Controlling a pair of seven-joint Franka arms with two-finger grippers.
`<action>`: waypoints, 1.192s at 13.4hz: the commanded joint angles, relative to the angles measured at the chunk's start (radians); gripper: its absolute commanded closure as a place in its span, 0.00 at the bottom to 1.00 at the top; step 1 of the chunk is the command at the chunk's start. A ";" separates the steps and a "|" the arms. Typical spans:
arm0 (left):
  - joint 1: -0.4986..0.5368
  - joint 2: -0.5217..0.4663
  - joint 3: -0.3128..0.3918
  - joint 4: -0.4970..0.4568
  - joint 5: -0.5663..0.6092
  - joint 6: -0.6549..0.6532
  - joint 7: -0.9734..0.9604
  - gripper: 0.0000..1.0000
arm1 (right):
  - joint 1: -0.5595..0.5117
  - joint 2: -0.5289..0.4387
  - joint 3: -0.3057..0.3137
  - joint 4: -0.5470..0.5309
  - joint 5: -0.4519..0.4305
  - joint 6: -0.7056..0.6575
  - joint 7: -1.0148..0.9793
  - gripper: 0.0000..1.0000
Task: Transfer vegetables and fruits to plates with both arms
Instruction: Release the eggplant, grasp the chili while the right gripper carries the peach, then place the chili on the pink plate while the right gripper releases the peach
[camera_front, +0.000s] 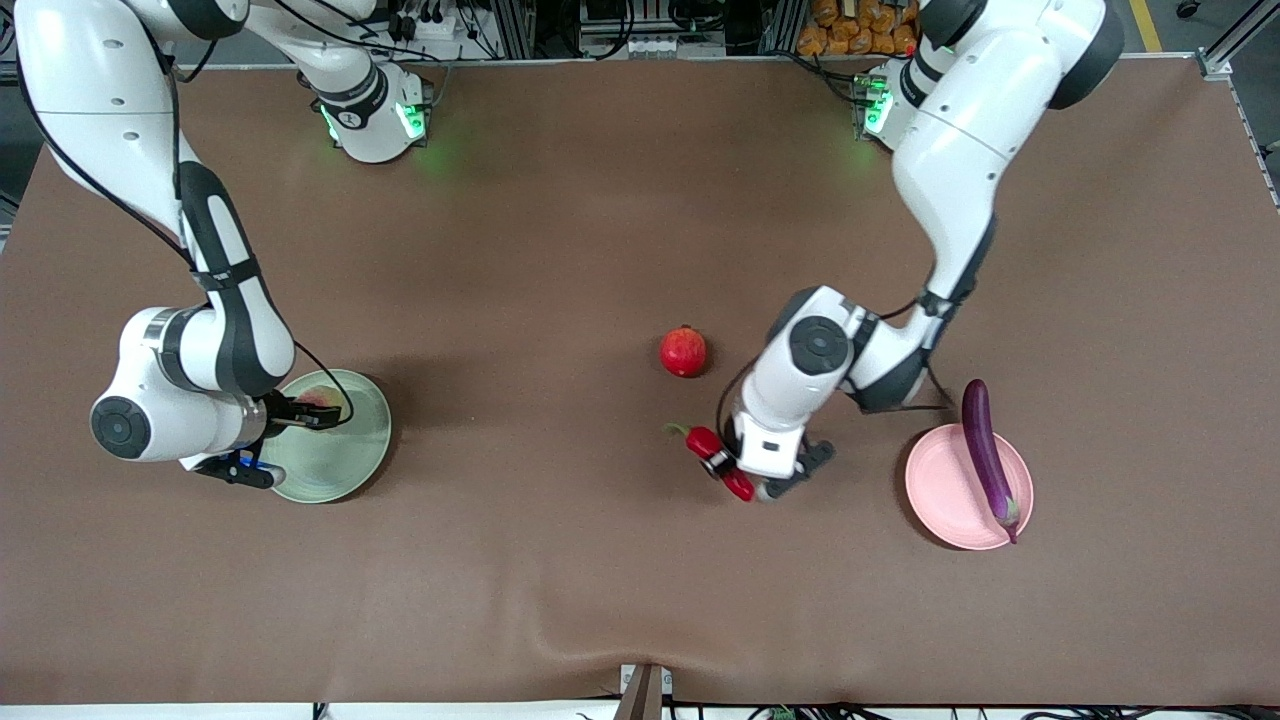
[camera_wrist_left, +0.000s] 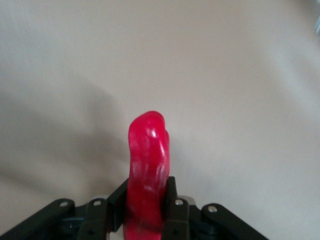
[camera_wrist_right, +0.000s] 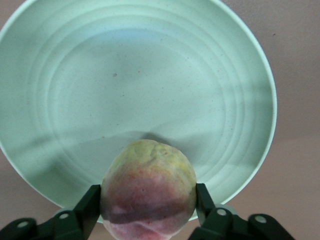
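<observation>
Two grips: my left end effector (camera_wrist_left: 145, 212) pinches the slick chili (camera_wrist_left: 147, 170) mid-body beside the pomegranate (camera_front: 683, 352); my right end effector (camera_wrist_right: 148, 212) cradles the firm fruit (camera_wrist_right: 148, 187).

We see a robotics lab: two arms (camera_front: 930, 200) bolted at a brown-covered table (camera_front: 560, 560), aluminium framing (camera_front: 1235, 35) and cables (camera_front: 620, 30) along its edge, with toy produce and plates as test props.

The left tool (camera_wrist_left: 146, 210) grips the red chili pepper (camera_wrist_left: 147, 165), seemingly over the table (camera_wrist_left: 240, 75).

Eggplant (camera_front: 986, 450) on plate (camera_front: 940, 492) by left arm
</observation>
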 joint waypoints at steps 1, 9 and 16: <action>0.124 -0.036 -0.056 -0.004 0.012 -0.055 0.112 1.00 | -0.003 -0.035 0.029 0.044 0.060 -0.071 -0.007 0.00; 0.505 -0.053 -0.206 -0.022 0.025 -0.317 0.715 1.00 | 0.302 -0.017 0.028 0.346 0.207 -0.212 0.645 0.00; 0.682 -0.048 -0.208 -0.062 0.019 -0.404 1.046 1.00 | 0.675 0.119 0.025 0.342 0.253 0.193 1.069 0.00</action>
